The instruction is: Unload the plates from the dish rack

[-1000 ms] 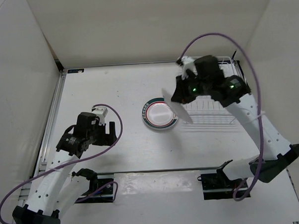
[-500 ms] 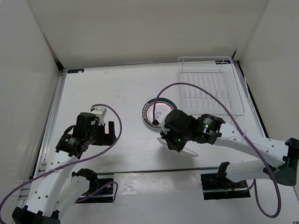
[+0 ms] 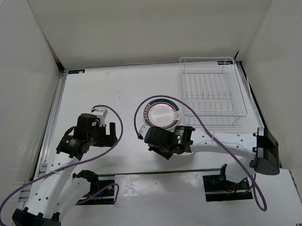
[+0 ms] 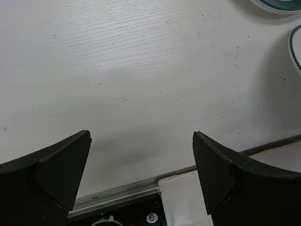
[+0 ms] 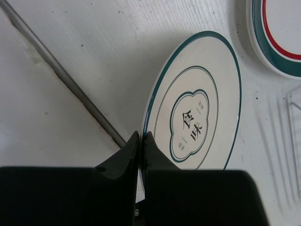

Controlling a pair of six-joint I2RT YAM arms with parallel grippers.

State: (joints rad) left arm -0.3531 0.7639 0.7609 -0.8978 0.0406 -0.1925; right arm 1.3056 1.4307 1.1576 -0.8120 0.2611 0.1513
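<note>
My right gripper [image 5: 142,135] is shut on the rim of a white plate [image 5: 197,117] with a thin green edge and black characters in its middle. The plate tilts low over the table near the front rail. In the top view this gripper [image 3: 160,142] is just in front of a green-and-red-ringed plate [image 3: 161,115] lying flat on the table, which also shows in the right wrist view [image 5: 282,37]. The white wire dish rack [image 3: 213,93] at the back right holds no plates that I can see. My left gripper [image 4: 141,174] is open and empty over bare table at the left [image 3: 109,132].
A metal rail [image 5: 70,80] runs along the table's front edge beside the held plate. Purple cables loop from both arms across the table [image 3: 140,106]. White walls close in the left, back and right sides.
My right arm carried the plate from above the dish rack forward and left, then down to just above the table in front of the ringed plate. The left arm has not moved.
</note>
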